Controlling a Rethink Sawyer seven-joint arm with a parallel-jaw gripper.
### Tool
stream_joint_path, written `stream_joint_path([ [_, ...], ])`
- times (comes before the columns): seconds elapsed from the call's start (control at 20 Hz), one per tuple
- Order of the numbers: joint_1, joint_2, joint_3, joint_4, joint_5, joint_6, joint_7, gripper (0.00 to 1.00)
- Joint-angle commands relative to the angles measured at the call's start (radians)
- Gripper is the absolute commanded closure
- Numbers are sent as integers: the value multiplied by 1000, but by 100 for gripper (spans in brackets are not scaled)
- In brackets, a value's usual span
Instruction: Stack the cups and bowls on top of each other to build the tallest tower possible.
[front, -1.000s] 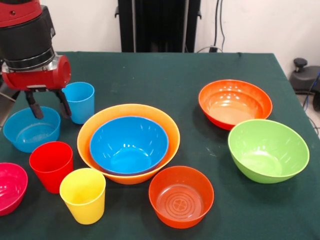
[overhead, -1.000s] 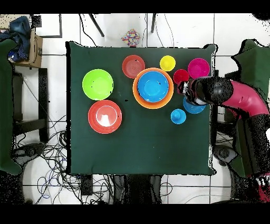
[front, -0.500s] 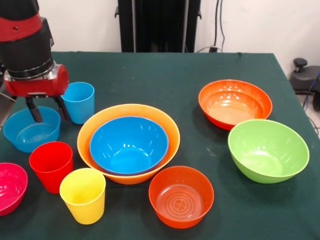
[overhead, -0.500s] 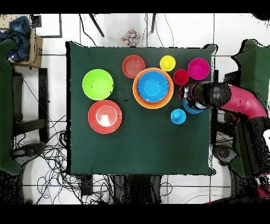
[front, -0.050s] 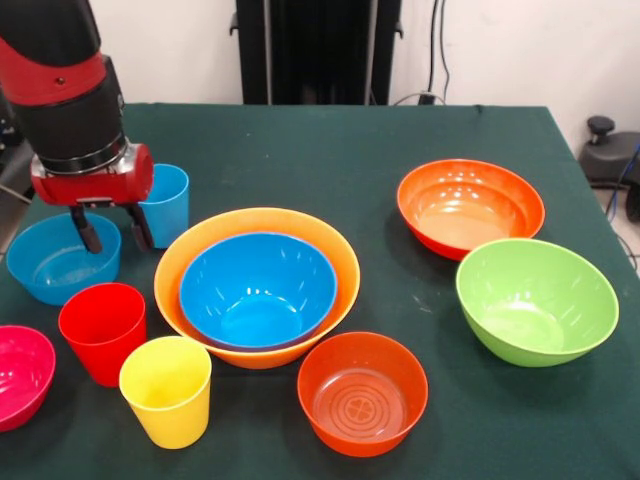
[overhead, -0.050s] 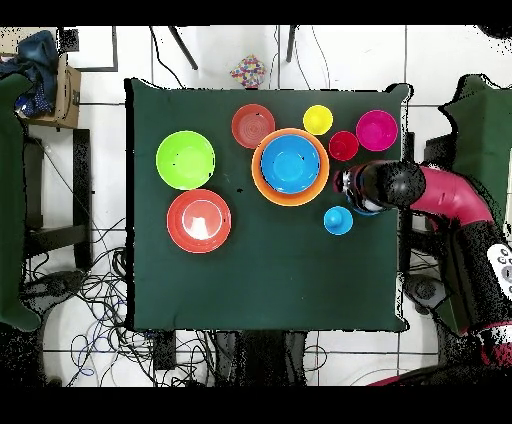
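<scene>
Gripper (front, -0.050s: 112, 227) shifted over last second from above small light blue bowl (front, -0.050s: 60, 262) toward light blue cup (front, -0.050s: 166, 203); fingers spread, nothing held. Likely lining up on cup or tower (a guess).

Tower (front, -0.050s: 257, 285) so far: pale orange bowl, blue bowl (front, -0.050s: 257, 288) nested, mid-table. Red cup (front, -0.050s: 102, 331), yellow cup (front, -0.050s: 167, 389), pink bowl (front, -0.050s: 22, 375) crowd front-view left edge; little room there. Green bowl (front, -0.050s: 535, 298) and two red-orange bowls sit apart; far strip of table (front, -0.050s: 330, 140) bare.
</scene>
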Motion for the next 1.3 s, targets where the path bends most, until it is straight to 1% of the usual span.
stream_joint_path([
  [0.05, 26, 63, 22, 57, -102, -66, -246, 0],
  [0.55, 14, 76, 11, 66, -155, -70, -261, 0],
  [0.95, 9, 82, 14, 64, -177, -68, -260, 0],
  [1.25, -8, 74, 7, 89, -204, -90, -255, 0],
  [1.3, -12, 73, 8, 94, -209, -91, -253, 100],
])
